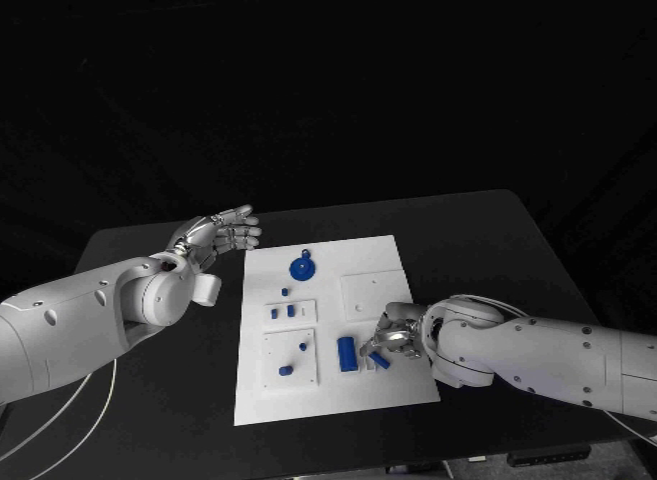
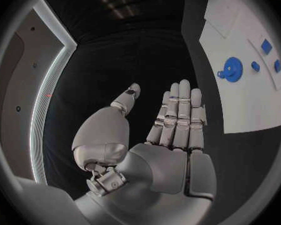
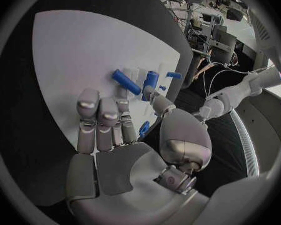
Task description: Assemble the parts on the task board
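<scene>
Right hand (image 1: pixel 396 337) hovers over the white board (image 1: pixel 328 395), part open above a small blue part (image 3: pixel 144 129) beside a blue cylinder (image 1: pixel 347 353); left hand (image 1: pixel 220 234) hovers off-board, fingers straight, holding nothing.

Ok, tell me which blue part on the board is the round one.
The round blue disc with a small tab on top, at the far end of the task board, nearest the left hand. The other blue parts are small blocks and pegs, a short bar and a larger cylinder.
</scene>
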You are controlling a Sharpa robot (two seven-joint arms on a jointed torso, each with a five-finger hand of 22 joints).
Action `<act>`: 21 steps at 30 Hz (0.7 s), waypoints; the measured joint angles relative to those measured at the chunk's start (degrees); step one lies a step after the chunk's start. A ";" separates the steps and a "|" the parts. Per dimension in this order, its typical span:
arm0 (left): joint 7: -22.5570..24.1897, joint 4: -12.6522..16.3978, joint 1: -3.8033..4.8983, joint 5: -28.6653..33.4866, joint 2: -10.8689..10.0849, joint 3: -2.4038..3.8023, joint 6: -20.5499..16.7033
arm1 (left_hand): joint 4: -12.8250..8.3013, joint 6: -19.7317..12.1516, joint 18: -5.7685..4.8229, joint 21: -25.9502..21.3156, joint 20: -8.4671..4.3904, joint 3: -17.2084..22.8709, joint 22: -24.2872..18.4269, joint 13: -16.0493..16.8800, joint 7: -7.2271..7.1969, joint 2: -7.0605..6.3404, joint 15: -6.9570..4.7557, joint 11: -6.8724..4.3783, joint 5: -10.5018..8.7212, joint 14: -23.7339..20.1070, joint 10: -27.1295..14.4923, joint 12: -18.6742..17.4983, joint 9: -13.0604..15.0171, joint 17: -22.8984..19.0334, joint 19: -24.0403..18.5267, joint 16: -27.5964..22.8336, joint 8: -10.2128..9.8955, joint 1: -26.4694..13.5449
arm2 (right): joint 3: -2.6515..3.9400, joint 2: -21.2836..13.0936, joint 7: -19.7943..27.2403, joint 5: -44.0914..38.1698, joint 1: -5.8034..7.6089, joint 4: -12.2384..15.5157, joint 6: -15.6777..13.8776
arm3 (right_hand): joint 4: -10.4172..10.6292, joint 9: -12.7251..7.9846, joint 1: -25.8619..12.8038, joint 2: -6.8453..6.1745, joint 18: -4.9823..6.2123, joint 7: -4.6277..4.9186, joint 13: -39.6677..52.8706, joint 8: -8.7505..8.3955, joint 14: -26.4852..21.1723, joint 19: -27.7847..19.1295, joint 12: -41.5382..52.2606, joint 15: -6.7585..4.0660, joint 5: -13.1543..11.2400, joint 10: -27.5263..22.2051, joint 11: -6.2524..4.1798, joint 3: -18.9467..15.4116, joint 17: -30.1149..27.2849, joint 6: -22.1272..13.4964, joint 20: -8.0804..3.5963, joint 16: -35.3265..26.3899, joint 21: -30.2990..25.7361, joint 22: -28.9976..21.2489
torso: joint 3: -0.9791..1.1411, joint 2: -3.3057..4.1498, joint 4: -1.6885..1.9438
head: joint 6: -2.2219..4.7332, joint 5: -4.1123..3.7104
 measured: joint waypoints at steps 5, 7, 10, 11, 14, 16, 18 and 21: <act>-0.02 -0.04 0.00 0.00 0.03 0.00 0.00 | 0.00 0.00 0.00 0.00 0.00 0.00 0.00 -0.03 0.00 0.00 0.00 0.00 0.00 0.00 0.00 0.00 0.00 0.00 0.00 0.00 -0.04 0.00 | -0.01 -0.01 0.05 0.00 -0.02 0.00 -0.08 | -0.39 0.00 -0.34 0.08 0.00 0.00 0.13 0.00 -0.21 -0.24 -0.03 -0.20 0.00 0.00 0.00 -0.98 0.05 0.00 -0.22 0.00 0.00 0.00 | 0.00 0.00 0.00 | -0.03 0.05; -0.02 -0.04 0.00 -0.01 0.03 0.00 0.00 | 0.00 0.00 0.00 0.00 0.00 0.00 0.00 -0.05 0.00 0.00 0.00 0.00 0.00 0.00 0.00 0.00 0.00 0.00 0.00 0.00 -0.04 0.00 | -0.01 -0.02 0.05 0.01 -0.03 0.00 -0.10 | -0.39 -0.01 -0.35 0.08 -0.01 0.00 0.13 0.00 -0.22 -0.32 -0.03 -0.20 0.00 0.00 0.00 -0.99 0.05 -0.01 -0.30 0.00 0.00 0.00 | 0.00 0.00 -0.01 | -0.04 0.05; -0.03 -0.04 0.00 -0.01 0.03 0.00 0.00 | 0.00 0.00 0.00 0.00 0.00 0.00 0.00 -0.05 0.00 0.00 0.00 -0.15 0.00 0.00 -0.15 0.00 0.00 0.01 0.00 0.00 -0.04 0.00 | -0.01 -0.04 0.05 0.01 -0.04 0.02 -0.14 | -0.88 -0.06 -0.35 1.59 -0.03 -0.10 0.16 0.00 -0.21 -0.16 -0.03 -0.21 0.00 0.00 0.00 -1.47 0.08 -0.10 -0.47 0.11 0.00 0.00 | 0.00 0.00 0.00 | -0.08 0.08; -0.03 -0.04 0.00 -0.01 0.03 0.00 0.00 | 0.00 0.00 0.00 0.00 0.00 0.00 0.00 -0.05 0.00 0.00 0.00 -0.15 0.00 0.00 -0.15 0.00 0.00 0.05 0.00 0.00 -0.04 0.00 | -0.01 -0.05 0.06 0.02 -0.04 0.02 -0.15 | -1.12 -0.07 -0.07 2.20 -0.04 -0.10 0.18 0.00 -0.21 -0.07 -0.03 -0.20 0.00 0.00 0.00 -1.66 0.12 -0.10 -0.55 0.12 0.00 -0.01 | 0.00 0.00 0.00 | -0.10 0.08; -0.04 -0.04 0.00 -0.01 0.02 0.00 0.01 | 0.00 0.00 0.00 0.00 0.00 0.00 -0.01 -0.05 0.00 0.00 0.00 -0.15 0.00 0.00 -0.15 0.00 0.00 0.05 0.00 0.00 -0.04 0.00 | -0.01 -0.08 0.06 0.02 -0.05 0.02 -0.16 | -2.15 -0.15 1.70 3.94 -0.07 -0.10 0.21 0.00 -0.21 -0.06 -0.03 -0.21 0.00 0.12 -0.12 -0.83 0.12 -0.10 -0.71 0.17 -0.01 0.00 | 0.00 0.00 0.00 | -0.12 0.10; -0.05 -0.04 0.00 -0.01 0.01 0.00 0.01 | 0.00 0.00 0.00 0.00 0.00 0.00 -0.01 -0.05 0.00 0.00 0.00 -0.15 0.00 0.00 -0.15 0.00 0.00 0.05 0.00 0.00 -0.04 0.00 | -0.01 -0.09 0.08 0.03 -0.05 0.01 -0.16 | -2.81 -0.18 2.60 4.84 -0.12 -0.10 0.21 0.00 -0.21 -0.20 -0.03 -0.21 0.00 0.21 -0.21 -0.18 0.12 -0.10 -0.85 0.17 -0.01 -0.01 | 0.00 0.00 0.00 | -0.13 0.12; -0.05 -0.04 0.00 -0.01 0.01 0.00 0.01 | 0.00 0.00 0.00 0.00 0.00 0.00 0.04 -0.04 0.00 0.00 0.00 -0.15 0.00 0.00 -0.15 0.00 0.00 0.05 0.00 0.00 -0.04 0.00 | -0.01 -0.10 0.16 0.04 -0.06 -0.06 -0.15 | -2.80 -0.18 3.07 4.38 -0.13 -0.11 0.22 0.00 -0.21 -0.22 -0.03 -0.21 0.00 0.21 -0.21 0.11 0.12 -0.10 -0.87 0.17 -0.01 -0.01 | 0.00 0.00 0.00 | -0.13 0.12; -0.06 -0.04 0.00 -0.01 0.00 0.00 0.01 | 0.00 0.00 0.00 0.00 0.00 0.00 0.04 -0.05 0.00 0.00 0.00 -0.15 0.00 0.00 -0.15 0.00 0.01 0.04 0.00 0.00 -0.04 0.00 | -0.01 -0.15 0.32 0.06 -0.07 -0.09 -0.13 | -2.68 -0.18 3.42 3.24 -0.13 -0.12 0.22 0.00 -0.21 -0.28 -0.03 -0.20 0.00 0.21 -0.22 0.23 0.12 -0.10 -0.93 0.17 -0.01 -0.01 | 0.00 0.00 0.00 | -0.14 0.12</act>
